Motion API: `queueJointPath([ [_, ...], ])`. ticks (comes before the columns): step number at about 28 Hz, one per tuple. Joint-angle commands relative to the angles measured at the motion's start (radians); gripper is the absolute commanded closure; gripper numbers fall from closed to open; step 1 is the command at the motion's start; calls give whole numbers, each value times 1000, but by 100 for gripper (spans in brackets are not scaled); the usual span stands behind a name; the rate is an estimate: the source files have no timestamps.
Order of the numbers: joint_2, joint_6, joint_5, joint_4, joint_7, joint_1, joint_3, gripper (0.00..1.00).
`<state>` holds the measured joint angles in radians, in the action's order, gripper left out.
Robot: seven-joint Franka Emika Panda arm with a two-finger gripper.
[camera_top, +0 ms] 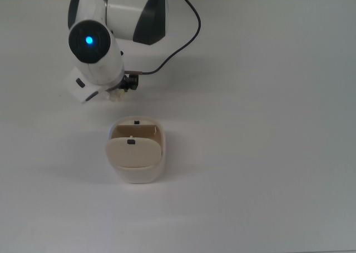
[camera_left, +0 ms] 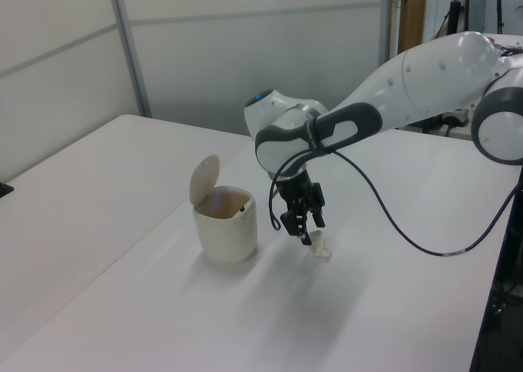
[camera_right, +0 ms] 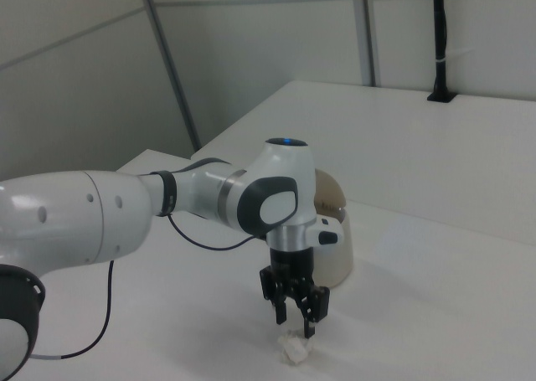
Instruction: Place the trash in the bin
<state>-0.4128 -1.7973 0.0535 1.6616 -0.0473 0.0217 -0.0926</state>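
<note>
My two-finger black gripper [camera_right: 295,324] hangs pointing down just above the small crumpled off-white paper wad [camera_right: 293,348]. In the right view my fingers [camera_right: 310,318] stand apart w/ a visible gap and nothing between them; the wad lies on the white tabletop [camera_top: 261,125] just under the tips, and I can't tell if a tip grazes it. The left view agrees: gripper [camera_left: 301,229] over the wad [camera_left: 320,248], not closed on it.

In the top view my own wrist housing w/ the blue light covers nearly all of the gripper; only a dark corner shows beside the cable, and of the wad [camera_top: 117,95] only a pale edge peeks out below the housing.

The small cream-beige rounded plastic bin [camera_top: 137,153] stands near the wad but apart from it, lower in the top view, on the left view's left [camera_left: 225,229]. Its swing lid [camera_top: 132,151] is tipped open, small dark mark visible. Bin interior is mostly hidden by the lid in the top view; contents not readable. In the right view the bin [camera_right: 335,230] sits behind my wrist, roughly half covered.

The arm's base is cut off in every view.
</note>
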Motion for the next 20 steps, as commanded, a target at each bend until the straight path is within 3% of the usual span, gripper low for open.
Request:
queueJointPath([
  [1, 66, -7, -21, 27, 10, -2, -6, 30],
  [2, 63, -8, -20, 27, 9, -2, -6, 29],
  [4, 43, -20, -17, 29, 6, -2, -6, 2],
  [5, 34, -22, -12, 29, 6, -2, -6, 0],
  [18, -30, -83, -4, 38, 1, 6, -6, 0],
  [19, -30, -83, -3, 40, 1, 6, -6, 2],
  [20, -32, -85, 0, 43, 1, 4, -6, 13],
])
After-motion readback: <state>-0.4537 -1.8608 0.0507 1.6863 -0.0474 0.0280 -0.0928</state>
